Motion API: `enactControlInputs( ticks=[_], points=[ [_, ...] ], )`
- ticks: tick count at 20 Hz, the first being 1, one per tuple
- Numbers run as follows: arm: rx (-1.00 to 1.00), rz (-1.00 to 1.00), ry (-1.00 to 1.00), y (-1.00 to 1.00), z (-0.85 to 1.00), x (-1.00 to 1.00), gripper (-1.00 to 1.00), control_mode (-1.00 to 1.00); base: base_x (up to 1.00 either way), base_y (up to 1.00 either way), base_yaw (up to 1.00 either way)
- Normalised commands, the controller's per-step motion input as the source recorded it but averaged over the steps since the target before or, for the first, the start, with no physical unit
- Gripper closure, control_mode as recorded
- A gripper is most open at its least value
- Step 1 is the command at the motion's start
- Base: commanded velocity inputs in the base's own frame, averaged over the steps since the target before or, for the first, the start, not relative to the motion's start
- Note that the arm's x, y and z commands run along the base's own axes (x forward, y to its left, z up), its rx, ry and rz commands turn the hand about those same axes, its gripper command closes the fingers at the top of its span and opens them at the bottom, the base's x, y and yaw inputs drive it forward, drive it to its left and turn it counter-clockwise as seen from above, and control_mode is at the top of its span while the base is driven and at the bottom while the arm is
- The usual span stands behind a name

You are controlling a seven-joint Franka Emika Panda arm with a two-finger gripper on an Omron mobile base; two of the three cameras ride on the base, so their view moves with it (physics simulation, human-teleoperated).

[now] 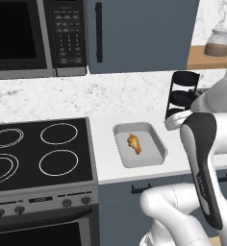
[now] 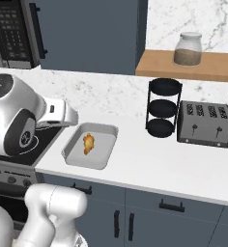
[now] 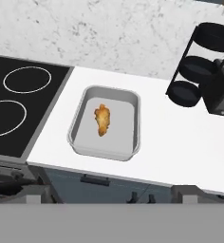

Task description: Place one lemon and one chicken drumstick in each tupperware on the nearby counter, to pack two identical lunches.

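Fingers [image 3: 109, 198] barely visible—drumstick [image 3: 102, 119] lies in tupperware [image 3: 133, 128].

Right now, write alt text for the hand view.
A grey tray holding one drumstick sits on the white counter, right of a black stovetop. A black three-tier rack and a toaster stand at far right.

a black glass cooktop [image 1: 38, 151] with four white ring burners sits left of the white slab, with a microwave [image 1: 36, 36] mounted above it. a black three-tier round rack [image 2: 163, 107] stands by the marble backsplash, just beside a grey four-slot toaster [image 2: 205, 123]. on the wooden wall shelf [image 2: 183, 67] above them rests a lidded glass jar [image 2: 187, 48] of brownish contents.
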Motion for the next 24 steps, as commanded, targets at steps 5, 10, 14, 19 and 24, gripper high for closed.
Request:
enactControlInputs(
  ticks=[5, 10, 14, 19, 24],
  points=[
    [0.00, 0.00, 0.00, -0.02, 0.56, -0.84, -1.00, -1.00, 0.00, 0.00, 0.00],
    [0.00, 0.03, -0.03, 0.00, 0.01, -0.99, -1.00, -1.00, 0.00, 0.00, 0.00],
    [0.00, 0.00, 0.00, 0.00, 0.00, -0.15, -1.00, -1.00, 0.00, 0.00, 0.00],
    [0.00, 0.00, 0.00, 0.00, 0.00, 0.00, -1.00, -1.00, 0.00, 0.00, 0.00],
    [0.00, 0.00, 0.00, 0.00, 0.00, 0.00, -1.00, 1.00, -0.43, -0.01, -0.05]
  ],
)
